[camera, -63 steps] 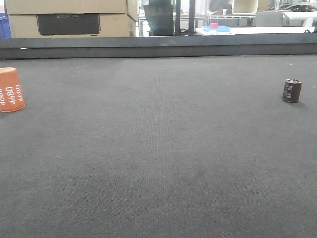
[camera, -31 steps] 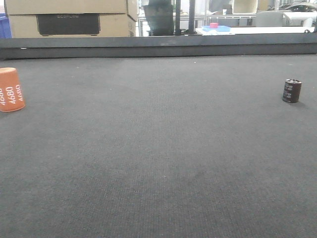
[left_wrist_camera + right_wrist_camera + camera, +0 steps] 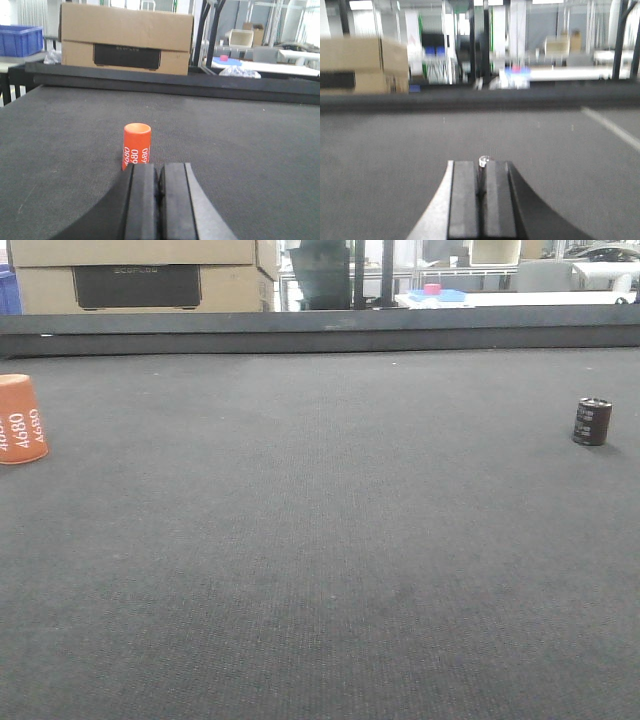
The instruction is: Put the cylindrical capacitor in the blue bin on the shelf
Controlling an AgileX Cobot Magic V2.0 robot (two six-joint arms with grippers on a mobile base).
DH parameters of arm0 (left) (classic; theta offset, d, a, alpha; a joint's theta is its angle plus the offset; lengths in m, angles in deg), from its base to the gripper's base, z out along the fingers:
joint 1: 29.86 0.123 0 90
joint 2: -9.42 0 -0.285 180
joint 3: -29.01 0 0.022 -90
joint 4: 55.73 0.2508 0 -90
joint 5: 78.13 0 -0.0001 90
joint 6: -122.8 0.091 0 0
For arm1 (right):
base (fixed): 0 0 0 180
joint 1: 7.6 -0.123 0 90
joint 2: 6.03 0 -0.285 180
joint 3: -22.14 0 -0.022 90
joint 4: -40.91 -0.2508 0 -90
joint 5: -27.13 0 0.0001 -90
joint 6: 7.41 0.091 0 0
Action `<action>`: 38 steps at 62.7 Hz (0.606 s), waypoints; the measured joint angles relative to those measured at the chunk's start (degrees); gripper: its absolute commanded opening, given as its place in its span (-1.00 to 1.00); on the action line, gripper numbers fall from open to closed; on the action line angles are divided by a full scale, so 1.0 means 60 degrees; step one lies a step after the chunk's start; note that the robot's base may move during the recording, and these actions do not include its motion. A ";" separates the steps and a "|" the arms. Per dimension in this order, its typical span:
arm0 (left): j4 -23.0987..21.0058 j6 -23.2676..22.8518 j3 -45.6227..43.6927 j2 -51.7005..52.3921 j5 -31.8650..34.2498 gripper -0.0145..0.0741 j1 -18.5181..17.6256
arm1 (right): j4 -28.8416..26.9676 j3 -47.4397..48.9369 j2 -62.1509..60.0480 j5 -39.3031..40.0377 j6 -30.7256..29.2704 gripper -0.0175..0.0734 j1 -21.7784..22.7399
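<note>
Dark grey matting [image 3: 320, 540] fills the front view. The cylindrical capacitor [image 3: 592, 422] stands upright near the right edge and the orange piece [image 3: 20, 420] marked 4680 is cut by the left edge, with a broad bare stretch between them and a raised dark rail [image 3: 320, 335] along the far side. At bottom centre of the left wrist view, the left gripper [image 3: 159, 172] has its pads pressed together, and the orange piece stands just beyond the tips with open matting on either side. In the blurred right wrist view the right gripper [image 3: 481, 190] is likewise pressed together, and the capacitor's silvery top shows just past its tips.
</note>
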 measured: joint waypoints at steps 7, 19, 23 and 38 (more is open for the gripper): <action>0.0020 0.0000 -0.0827 -0.0272 -0.0686 -0.92 0.0000 | -0.0018 0.0901 -0.0016 -0.0761 0.0000 -0.97 0.0000; 0.0036 0.0000 -0.2342 -0.1899 -0.1529 -0.92 0.0000 | -0.0012 0.2368 0.1192 -0.1305 0.0000 -0.97 0.0000; 0.0036 0.0000 -0.2971 -0.2670 -0.1621 -0.92 0.0000 | -0.0012 0.2780 0.2035 -0.1361 0.0000 -0.97 0.0000; 0.0036 0.0000 -0.5559 -0.6477 -0.2725 -0.92 0.0000 | -0.0012 0.4115 0.5795 -0.2014 0.0000 -0.97 0.0000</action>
